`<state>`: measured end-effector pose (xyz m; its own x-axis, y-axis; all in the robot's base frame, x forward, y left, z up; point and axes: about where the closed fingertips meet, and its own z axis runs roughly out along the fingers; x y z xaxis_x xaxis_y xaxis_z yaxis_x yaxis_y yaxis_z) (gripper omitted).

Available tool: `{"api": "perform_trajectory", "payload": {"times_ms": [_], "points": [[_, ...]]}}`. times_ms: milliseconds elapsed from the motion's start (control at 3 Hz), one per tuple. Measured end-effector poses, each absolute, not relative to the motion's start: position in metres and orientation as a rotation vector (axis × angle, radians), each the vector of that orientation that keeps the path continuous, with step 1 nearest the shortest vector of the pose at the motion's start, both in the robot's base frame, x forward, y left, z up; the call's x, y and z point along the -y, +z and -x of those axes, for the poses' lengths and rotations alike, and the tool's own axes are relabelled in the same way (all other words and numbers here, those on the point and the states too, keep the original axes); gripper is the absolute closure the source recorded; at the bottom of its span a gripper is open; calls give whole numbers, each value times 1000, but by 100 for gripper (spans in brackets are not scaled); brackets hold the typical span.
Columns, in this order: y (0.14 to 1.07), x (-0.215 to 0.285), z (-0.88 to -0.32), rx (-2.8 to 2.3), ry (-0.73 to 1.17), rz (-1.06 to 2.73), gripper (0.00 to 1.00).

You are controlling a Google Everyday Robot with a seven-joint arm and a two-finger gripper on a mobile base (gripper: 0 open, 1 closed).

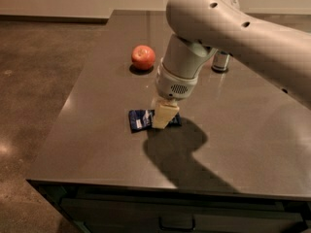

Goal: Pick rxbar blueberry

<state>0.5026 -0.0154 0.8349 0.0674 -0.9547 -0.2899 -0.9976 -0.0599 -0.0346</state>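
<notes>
The rxbar blueberry is a flat dark blue wrapper with white print, lying on the dark table near its middle front. My gripper points straight down from the big white arm and sits over the bar's right part, its cream-coloured fingers low against the wrapper. The right half of the bar is hidden behind the fingers.
A red apple sits behind and left of the bar. A silver-and-blue can stands at the back, mostly hidden by the arm. The table's front edge is close, with a drawer handle below it.
</notes>
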Motion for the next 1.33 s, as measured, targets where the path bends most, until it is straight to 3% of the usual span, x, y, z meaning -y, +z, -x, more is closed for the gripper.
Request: {"api": "perform_trajectory", "payload": {"times_ms": [333,1333], "points": [[840,24,-503,-1991,284,2114,100],[917,29,-483,-1868,340,2150,100]]}}
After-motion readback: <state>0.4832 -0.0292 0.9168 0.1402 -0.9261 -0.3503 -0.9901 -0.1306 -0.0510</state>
